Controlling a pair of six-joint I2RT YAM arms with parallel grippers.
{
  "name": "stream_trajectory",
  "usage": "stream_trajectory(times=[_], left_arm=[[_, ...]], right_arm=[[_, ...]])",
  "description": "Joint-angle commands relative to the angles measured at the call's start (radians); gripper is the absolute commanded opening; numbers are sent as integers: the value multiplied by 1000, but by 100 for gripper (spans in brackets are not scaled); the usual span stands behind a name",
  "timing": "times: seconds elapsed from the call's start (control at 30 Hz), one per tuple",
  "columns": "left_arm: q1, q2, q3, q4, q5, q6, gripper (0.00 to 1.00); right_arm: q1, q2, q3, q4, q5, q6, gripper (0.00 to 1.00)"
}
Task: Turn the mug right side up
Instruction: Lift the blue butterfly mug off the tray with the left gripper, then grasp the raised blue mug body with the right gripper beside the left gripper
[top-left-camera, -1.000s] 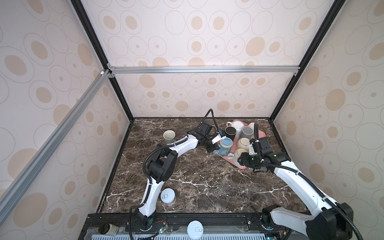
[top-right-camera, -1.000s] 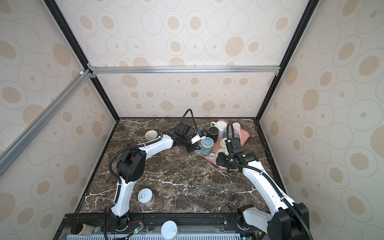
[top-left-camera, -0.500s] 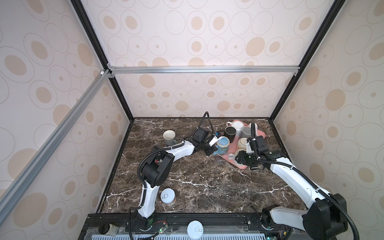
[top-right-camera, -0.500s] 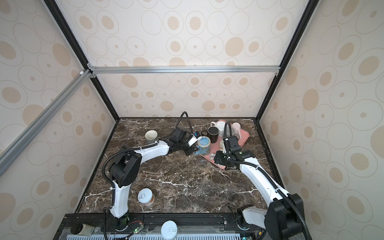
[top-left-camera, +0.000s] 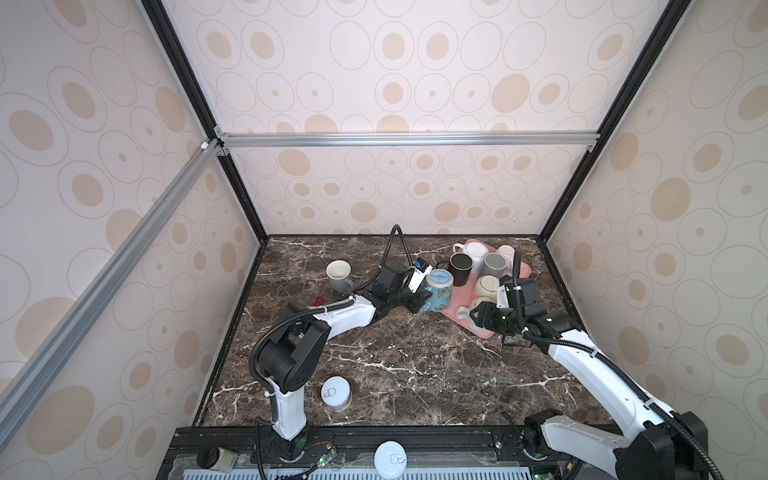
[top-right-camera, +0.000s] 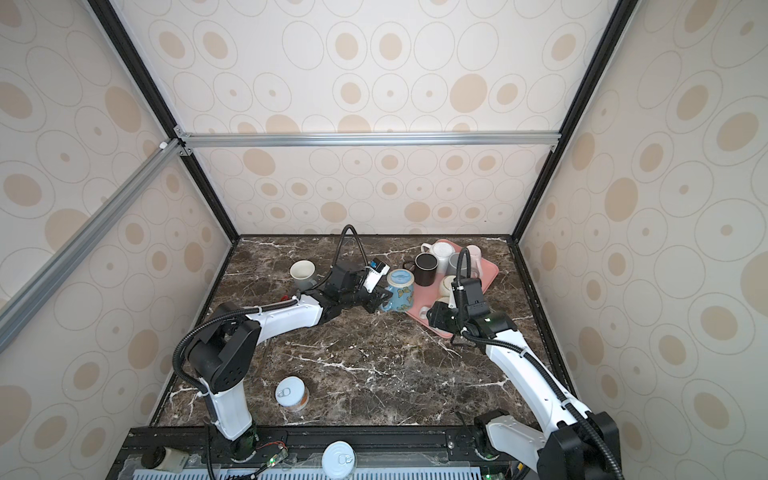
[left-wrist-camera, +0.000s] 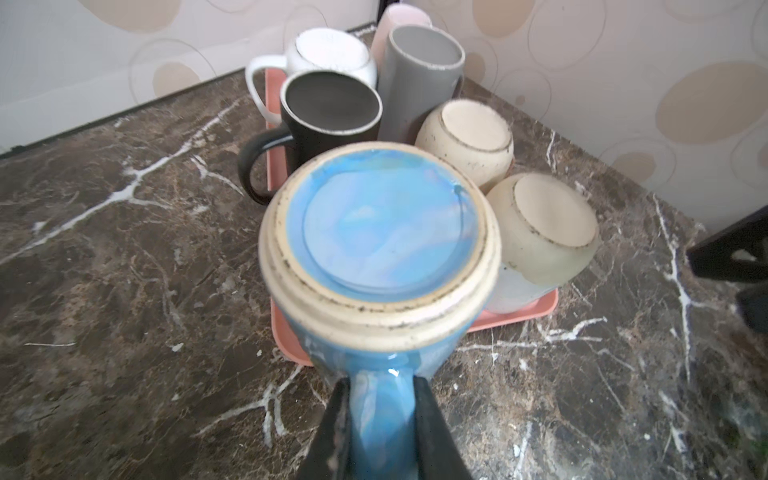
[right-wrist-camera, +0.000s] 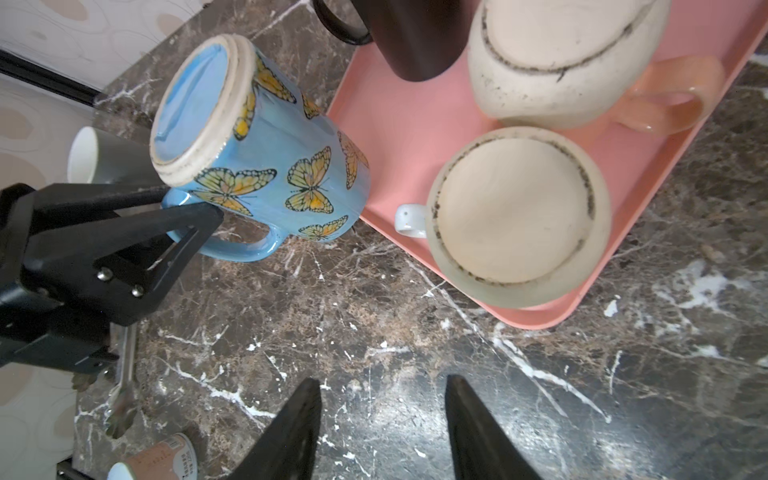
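Note:
The mug is blue with yellow butterflies. It hangs tilted, base up and mouth down, at the left edge of the pink tray. My left gripper is shut on the mug's handle. I cannot tell whether its rim touches the table. My right gripper stands open and empty over the marble, by the tray's near corner.
Several mugs stand upside down on the tray, among them a black one and two cream ones. An upright pale mug is at the back left. A tin can stands near the front.
The left gripper has drawn the blue mug a little leftward off the tray's edge. The right gripper has shifted slightly left and stayed open.

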Motion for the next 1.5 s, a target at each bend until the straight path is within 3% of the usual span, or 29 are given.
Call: stream_trajectory(times=[0.0, 0.33, 0.57, 0.73, 0.93, 1.17, 1.47], left_arm=[[18, -102, -17, 303, 11, -142, 0], [71, -226, -241, 639, 9, -484, 0], [128, -295, -366, 844, 39, -667, 0], [161, -338, -421, 956, 65, -776, 0], [178, -399, -465, 1019, 55, -822, 0], [177, -440, -483, 1128, 50, -920, 0], [177, -473, -550, 1264, 22, -1008, 0]], right_arm=[[-2, -33, -38, 100, -94, 24, 52], [-2, -74, -146, 421, -268, 129, 51], [0, -21, -161, 671, -359, 321, 50], [60, 8, -122, 706, -385, 311, 50], [158, 36, -113, 826, -369, 324, 53], [258, 171, -51, 1045, -357, 407, 54], [321, 280, 52, 1103, -340, 406, 54]])
